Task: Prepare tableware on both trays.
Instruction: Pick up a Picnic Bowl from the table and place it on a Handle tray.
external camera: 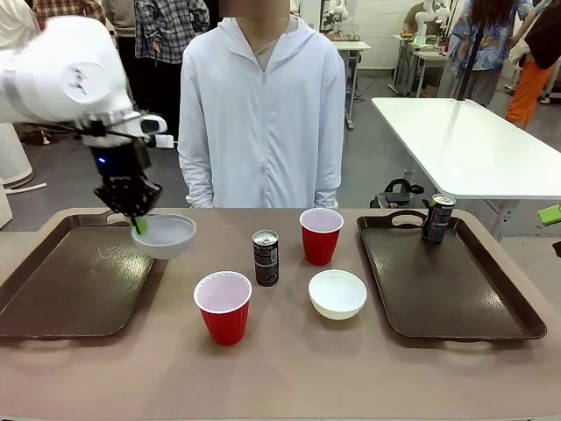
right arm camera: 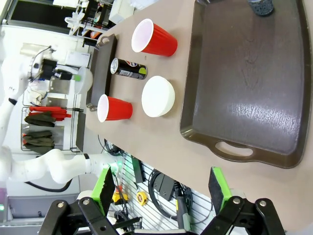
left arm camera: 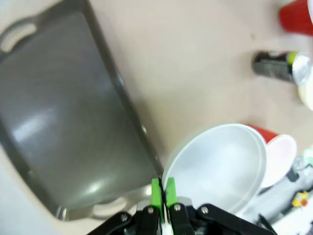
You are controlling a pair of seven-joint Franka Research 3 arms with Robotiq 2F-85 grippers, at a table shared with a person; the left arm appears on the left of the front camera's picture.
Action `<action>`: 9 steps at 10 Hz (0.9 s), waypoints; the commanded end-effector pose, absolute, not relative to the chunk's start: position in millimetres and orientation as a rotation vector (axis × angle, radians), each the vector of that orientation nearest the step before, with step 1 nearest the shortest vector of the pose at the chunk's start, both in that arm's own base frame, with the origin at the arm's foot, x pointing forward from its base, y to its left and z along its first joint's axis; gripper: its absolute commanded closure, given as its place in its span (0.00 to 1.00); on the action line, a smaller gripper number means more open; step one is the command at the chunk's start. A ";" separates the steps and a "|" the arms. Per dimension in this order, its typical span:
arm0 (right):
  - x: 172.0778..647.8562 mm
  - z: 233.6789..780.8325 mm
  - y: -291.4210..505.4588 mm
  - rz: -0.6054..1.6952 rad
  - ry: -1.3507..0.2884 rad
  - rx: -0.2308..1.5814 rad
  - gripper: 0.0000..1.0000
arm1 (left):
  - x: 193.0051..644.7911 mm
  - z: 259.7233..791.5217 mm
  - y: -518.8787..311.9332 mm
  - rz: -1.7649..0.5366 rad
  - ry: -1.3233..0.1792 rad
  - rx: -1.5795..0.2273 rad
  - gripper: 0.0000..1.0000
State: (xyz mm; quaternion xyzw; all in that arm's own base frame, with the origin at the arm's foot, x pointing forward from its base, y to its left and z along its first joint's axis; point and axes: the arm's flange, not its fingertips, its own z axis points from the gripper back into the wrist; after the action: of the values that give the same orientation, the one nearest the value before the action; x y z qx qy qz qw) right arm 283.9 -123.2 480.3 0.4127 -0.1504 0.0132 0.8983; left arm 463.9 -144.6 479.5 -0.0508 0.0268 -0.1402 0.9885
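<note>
the left claw [external camera: 138, 221] is pinched fully closed on the near rim of a small round white plastic bowl [external camera: 166, 237], green pads [left arm camera: 156, 192] pressed together over the thin wall, so the bowl hangs out to the claw's right and seems to be raised off the table. the large dark brown rectangular plastic tray [external camera: 61, 289] lies below the claw and to its left, its raised rim just under the bowl. the step in hand looks like setting this bowl into that tray. to do it well, carry it further left until the whole bowl is past the rim, keep it level since a one-sided rim pinch lets it swing or slip, then lower it until the base sits flat before letting go; releasing over the rim would leave it tilted or tip it. the right claw [right arm camera: 162, 188] stands wide open and holds nothing, with the second matching brown tray [right arm camera: 244, 73] beyond its fingers, a slim black drink can [external camera: 437, 218] at that tray's far corner.
</note>
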 end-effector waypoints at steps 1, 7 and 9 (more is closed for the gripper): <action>285.4 479.4 -123.3 0.037 -0.328 0.881 0.00 | 443.4 487.8 -115.5 -0.296 0.018 -0.145 1.00; 285.4 479.4 -123.3 0.037 -0.328 0.881 0.00 | 454.6 493.9 -32.0 -0.251 -0.029 -0.182 1.00; 285.4 479.4 -123.3 0.037 -0.328 0.881 0.00 | 462.3 497.2 -17.6 -0.228 -0.044 -0.151 1.00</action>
State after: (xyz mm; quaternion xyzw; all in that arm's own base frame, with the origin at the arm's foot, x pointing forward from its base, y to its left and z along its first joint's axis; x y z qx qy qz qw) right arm 283.9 -123.3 480.4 0.4125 -0.1504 0.0131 0.8984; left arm 455.9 -15.1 496.2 -0.0786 -0.0120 -0.1085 0.9909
